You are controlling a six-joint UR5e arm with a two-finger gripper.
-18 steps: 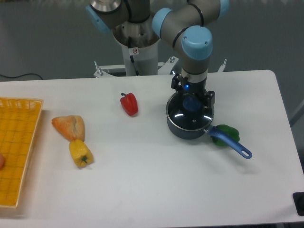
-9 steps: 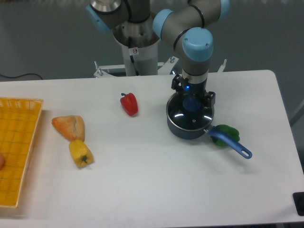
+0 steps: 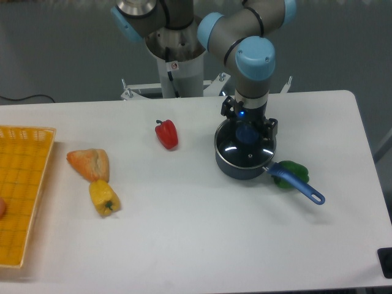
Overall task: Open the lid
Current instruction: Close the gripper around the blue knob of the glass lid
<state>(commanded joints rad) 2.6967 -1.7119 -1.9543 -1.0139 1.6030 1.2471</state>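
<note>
Apparently nothing is opened yet: the lid (image 3: 244, 145) lies flat on the saucepan (image 3: 242, 165), near the far right part of the table (image 3: 202, 239), its knob pointing straight up. The gripper (image 3: 248, 131) is down around the knob; whether it pinches it, I cannot tell. Lifting remains. The lid is round, without a long axis.

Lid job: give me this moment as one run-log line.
phase: at knob | gripper: down over the lid, grip state unclear | lid: on saucepan, not lifted | nearby: green pepper by handle
</note>
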